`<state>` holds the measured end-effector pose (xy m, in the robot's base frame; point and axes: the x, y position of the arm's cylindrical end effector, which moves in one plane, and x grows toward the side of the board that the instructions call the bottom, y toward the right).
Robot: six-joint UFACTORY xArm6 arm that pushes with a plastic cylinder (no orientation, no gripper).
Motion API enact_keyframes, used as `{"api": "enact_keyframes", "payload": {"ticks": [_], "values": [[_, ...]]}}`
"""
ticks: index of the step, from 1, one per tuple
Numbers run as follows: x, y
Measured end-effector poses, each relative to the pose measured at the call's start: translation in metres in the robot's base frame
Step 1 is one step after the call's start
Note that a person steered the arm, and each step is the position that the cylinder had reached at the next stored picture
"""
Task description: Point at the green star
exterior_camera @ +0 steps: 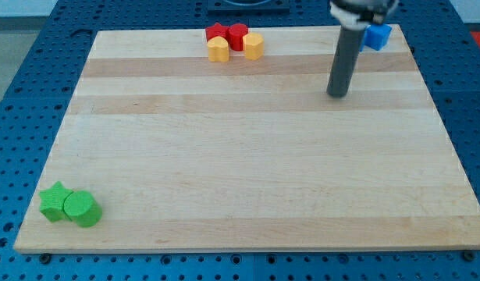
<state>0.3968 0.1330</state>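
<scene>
Surface: a pale wooden board (247,156) lies on a blue table with a grid of small holes (21,78).
Green star (54,201): it sits near the board's corner at the view's bottom left, touching a green cylinder (83,209) on its right side.
Other blocks: at the view's top, a red star (216,33), a red cylinder (238,35) and two yellow blocks (218,50) (254,46) stand close together; their exact shapes are hard to tell, maybe a hexagon and a pentagon. A blue block (378,36) is at the top right, partly hidden behind the rod.
My tip (336,95): it is moving low over the board in the upper right part, just below the blue block and well apart from the green star.
Pincer: there is none, only the bare rod, so nothing is clenched or held.
Arm pose: the rod stands nearly upright, a little tilted, and its upper end leaves the view at the top.
Step in hand: I judge the pointing is not yet begun.
How to do it well: go diagonally over the bare middle towards the bottom left, stop just beside the star on its free upper side, and do not push it or the green cylinder.
</scene>
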Motion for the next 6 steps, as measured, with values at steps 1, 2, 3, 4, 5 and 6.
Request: {"api": "enact_keyframes", "payload": {"ticks": [1, 2, 3, 4, 5, 6], "values": [[0.087, -0.067], [0.149, -0.154], [0.203, -0.236], [0.222, -0.269], [0.221, -0.332], [0.211, -0.395]]}}
